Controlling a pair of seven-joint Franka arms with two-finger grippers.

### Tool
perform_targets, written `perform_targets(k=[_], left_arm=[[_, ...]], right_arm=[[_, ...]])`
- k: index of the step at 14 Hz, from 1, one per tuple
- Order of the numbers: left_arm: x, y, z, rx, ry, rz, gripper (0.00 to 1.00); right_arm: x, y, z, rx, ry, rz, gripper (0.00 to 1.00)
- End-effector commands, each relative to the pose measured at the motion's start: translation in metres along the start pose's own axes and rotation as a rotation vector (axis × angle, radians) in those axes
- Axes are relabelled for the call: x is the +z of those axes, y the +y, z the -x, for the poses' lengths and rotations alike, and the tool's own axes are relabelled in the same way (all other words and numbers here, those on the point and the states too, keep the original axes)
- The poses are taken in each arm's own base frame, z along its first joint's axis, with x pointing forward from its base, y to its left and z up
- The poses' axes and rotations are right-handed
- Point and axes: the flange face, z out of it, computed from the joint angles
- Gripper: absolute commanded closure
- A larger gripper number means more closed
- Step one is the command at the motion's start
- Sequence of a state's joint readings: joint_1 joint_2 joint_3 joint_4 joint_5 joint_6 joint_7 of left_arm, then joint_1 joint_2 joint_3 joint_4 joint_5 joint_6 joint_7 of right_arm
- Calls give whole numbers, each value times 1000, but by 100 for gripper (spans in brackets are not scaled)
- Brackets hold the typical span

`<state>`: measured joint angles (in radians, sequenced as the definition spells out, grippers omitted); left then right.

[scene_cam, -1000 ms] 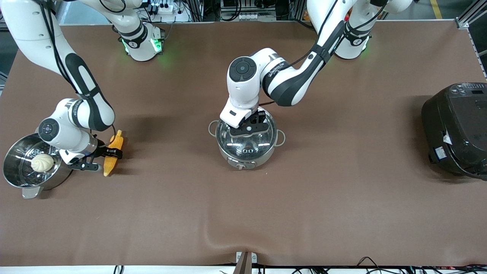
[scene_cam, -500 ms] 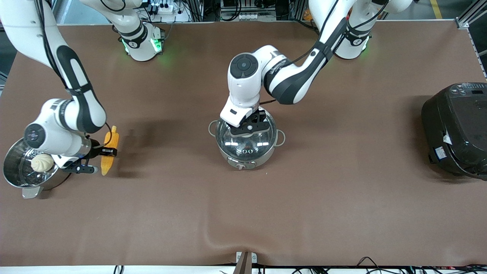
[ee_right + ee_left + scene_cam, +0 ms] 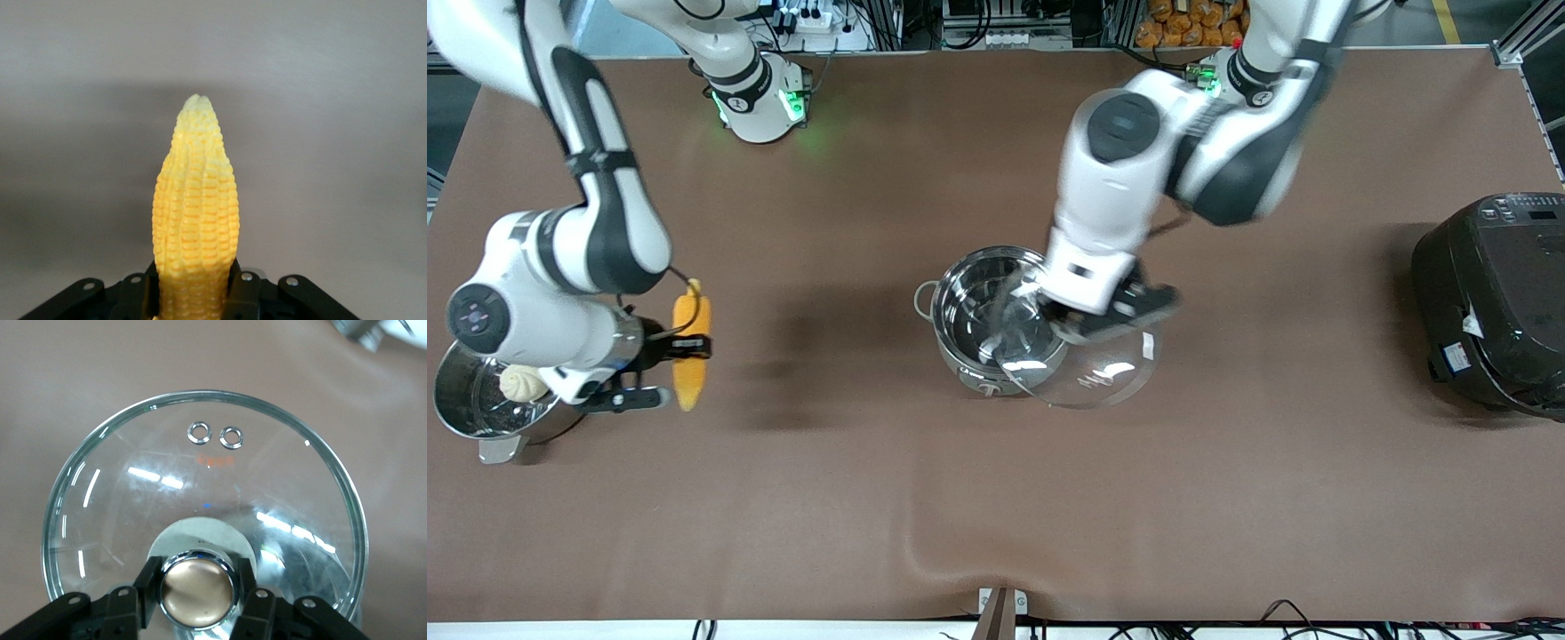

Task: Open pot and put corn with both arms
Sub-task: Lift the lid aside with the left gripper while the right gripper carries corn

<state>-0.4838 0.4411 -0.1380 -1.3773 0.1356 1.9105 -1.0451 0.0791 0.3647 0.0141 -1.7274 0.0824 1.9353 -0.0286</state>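
The steel pot (image 3: 965, 307) stands open at the table's middle, its control knob facing the front camera. My left gripper (image 3: 1104, 316) is shut on the copper-coloured knob (image 3: 198, 589) of the glass lid (image 3: 1103, 378) and holds the lid in the air, tilted, partly over the pot's rim on the side toward the left arm's end. The left wrist view shows the lid (image 3: 133, 507) with my left gripper (image 3: 198, 590) on its knob. My right gripper (image 3: 678, 348) is shut on the yellow corn (image 3: 692, 342) and holds it above the table beside the steamer pot. The right wrist view shows the corn (image 3: 195, 200) in my right gripper (image 3: 195, 293).
A steel steamer pot (image 3: 463, 418) with a white bun (image 3: 523, 382) in it stands at the right arm's end, partly under the right arm. A large black cooker (image 3: 1494, 302) stands at the left arm's end.
My left gripper has lifted the lid off the pot and swung it toward the left arm's end. My right gripper has raised the corn off the table.
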Motion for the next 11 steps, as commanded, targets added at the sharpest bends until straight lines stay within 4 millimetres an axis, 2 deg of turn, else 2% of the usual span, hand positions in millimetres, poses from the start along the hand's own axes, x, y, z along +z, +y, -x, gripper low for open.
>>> perform_targets(k=[1, 3, 4, 5, 7, 8, 10, 11], left_arm=[[-3, -49, -49, -34, -13, -43, 100], [3, -91, -93, -54, -33, -48, 100], [7, -110, -105, -48, -54, -68, 100], [9, -127, -113, -44, -61, -79, 100], [11, -155, -116, -30, -71, -97, 100], [9, -170, -114, -22, -65, -98, 100], [6, -198, -106, -9, -41, -67, 100], [8, -211, -104, -8, -38, -55, 100]], right_arm=[[-36, -103, 6, 43, 58, 2, 91], [-49, -204, 17, 141, 110, -8, 89], [-37, -258, 28, 204, 110, -7, 88], [-29, -303, 38, 263, 131, -26, 88], [9, -389, 64, 341, 178, -72, 88], [25, -423, 72, 356, 213, -111, 88], [51, -463, 68, 395, 257, -183, 88], [63, -476, 63, 410, 263, -193, 88]])
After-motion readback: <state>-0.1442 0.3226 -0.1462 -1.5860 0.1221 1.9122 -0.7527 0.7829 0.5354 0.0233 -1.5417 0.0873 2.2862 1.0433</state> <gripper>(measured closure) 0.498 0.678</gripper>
